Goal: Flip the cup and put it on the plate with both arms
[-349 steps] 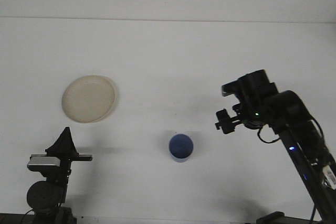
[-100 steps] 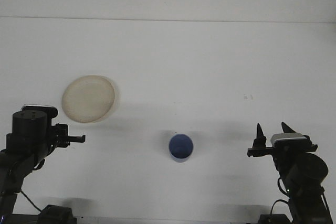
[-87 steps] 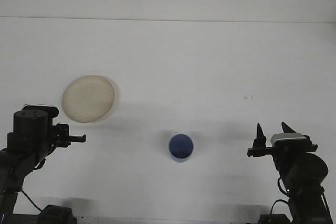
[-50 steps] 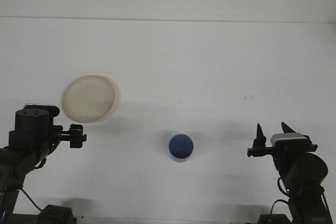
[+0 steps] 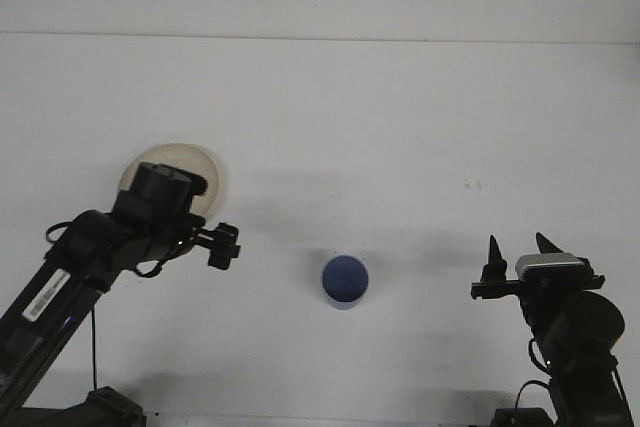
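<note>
A blue cup (image 5: 345,280) stands on the white table near the front middle, its mouth facing up. The cream plate (image 5: 210,179) lies at the left, with much of it hidden behind my left arm. My left gripper (image 5: 222,244) hovers just right of the plate, a good way left of the cup and a little farther back. My right gripper (image 5: 515,250) rests at the front right, pointing toward the back, open and empty, well to the right of the cup.
The white table (image 5: 380,127) stretches back to a pale wall. My left arm (image 5: 90,257) runs diagonally from the front left corner. A small mark (image 5: 472,185) shows on the table at the right.
My left arm has swung up and to the right, so it now covers part of the plate and its gripper is closer to the cup. Earlier, the right arm withdrew to its resting pose.
</note>
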You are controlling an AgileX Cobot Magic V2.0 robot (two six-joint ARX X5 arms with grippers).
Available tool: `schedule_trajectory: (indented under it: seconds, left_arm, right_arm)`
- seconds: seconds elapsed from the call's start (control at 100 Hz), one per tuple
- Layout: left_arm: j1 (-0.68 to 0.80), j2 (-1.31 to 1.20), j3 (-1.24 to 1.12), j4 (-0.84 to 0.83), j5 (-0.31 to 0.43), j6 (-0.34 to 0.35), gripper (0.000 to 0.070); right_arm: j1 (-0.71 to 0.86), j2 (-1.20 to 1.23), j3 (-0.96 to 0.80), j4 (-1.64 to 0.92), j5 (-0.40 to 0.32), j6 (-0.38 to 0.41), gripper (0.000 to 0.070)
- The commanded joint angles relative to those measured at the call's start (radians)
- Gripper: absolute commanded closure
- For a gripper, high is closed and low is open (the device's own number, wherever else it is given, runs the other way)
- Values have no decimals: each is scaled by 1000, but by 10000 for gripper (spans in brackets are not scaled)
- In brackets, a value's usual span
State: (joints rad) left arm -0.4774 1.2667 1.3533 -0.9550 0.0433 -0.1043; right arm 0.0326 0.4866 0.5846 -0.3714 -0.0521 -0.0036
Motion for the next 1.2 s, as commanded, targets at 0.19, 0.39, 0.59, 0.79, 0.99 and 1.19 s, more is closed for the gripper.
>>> schedule_trajectory:
  seconds: [0.19,0.39,0.59,0.79,0.99,1.19]
  left_arm:
    - [-208,257,214,14,25,-17,179]
    - [-312,408,293,2,25,-9,179]
    - [-378,501,293,-3,26,3,179]
    - [-395,582,293,10,26,15,179]
    - [-393,649,293,6,26,29,211]
    - [-393,657,293,14,25,68,690]
  right_arm:
    - [2,3,11,11,0,7,210]
    - [2,3,11,11,0,7,210]
    - [2,3,11,11,0,7,210]
    - [2,3,11,11,0,7,210]
    - [2,3,11,11,0,7,210]
    - [2,3,11,11,0,7,210]
